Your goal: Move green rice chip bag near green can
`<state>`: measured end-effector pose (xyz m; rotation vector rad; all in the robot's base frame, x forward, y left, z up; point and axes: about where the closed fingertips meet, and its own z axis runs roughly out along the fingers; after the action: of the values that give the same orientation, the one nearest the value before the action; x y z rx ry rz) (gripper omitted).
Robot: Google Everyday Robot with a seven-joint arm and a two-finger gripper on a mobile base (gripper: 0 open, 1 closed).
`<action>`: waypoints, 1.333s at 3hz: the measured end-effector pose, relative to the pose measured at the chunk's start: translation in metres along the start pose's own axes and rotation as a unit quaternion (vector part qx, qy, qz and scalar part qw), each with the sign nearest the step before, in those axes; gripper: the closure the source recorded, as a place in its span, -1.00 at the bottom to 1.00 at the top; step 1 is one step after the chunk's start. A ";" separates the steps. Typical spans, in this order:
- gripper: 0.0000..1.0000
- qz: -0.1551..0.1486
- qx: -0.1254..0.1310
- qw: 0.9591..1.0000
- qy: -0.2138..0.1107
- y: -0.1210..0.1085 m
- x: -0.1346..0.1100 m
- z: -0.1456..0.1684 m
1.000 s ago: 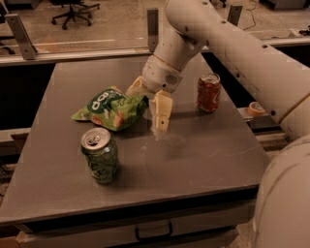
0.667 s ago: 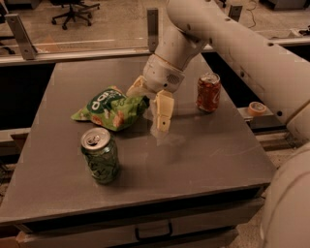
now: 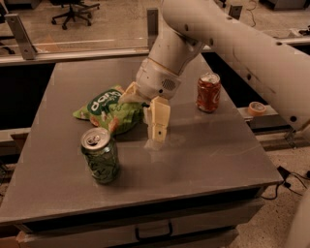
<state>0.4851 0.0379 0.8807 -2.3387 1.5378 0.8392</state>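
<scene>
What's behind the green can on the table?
The green rice chip bag lies just behind the green can. The end effector, down at the bag's right end, hides that end; what's under the bag is covered.

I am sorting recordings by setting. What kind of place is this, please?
Probably an office or lab workspace: a wheeled office chair stands behind a glass partition, and the grey table has a drawer. The gripper, open, is low over the table, at the green rice chip bag.

Looks down from high above the near edge of the table (image 3: 218, 160), faces across it toward the floor (image 3: 114, 22) beyond; sits close, with the gripper (image 3: 143, 116) low over the tabletop at mid-frame.
</scene>
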 end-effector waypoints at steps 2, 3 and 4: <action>-1.00 0.022 -0.020 0.999 0.011 0.030 -0.002 0.003; -1.00 0.024 0.047 0.997 0.048 0.017 0.005 -0.037; -1.00 0.031 0.188 0.979 0.073 0.003 0.010 -0.117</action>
<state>0.5246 -0.0267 0.9704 -2.1220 1.6635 0.3523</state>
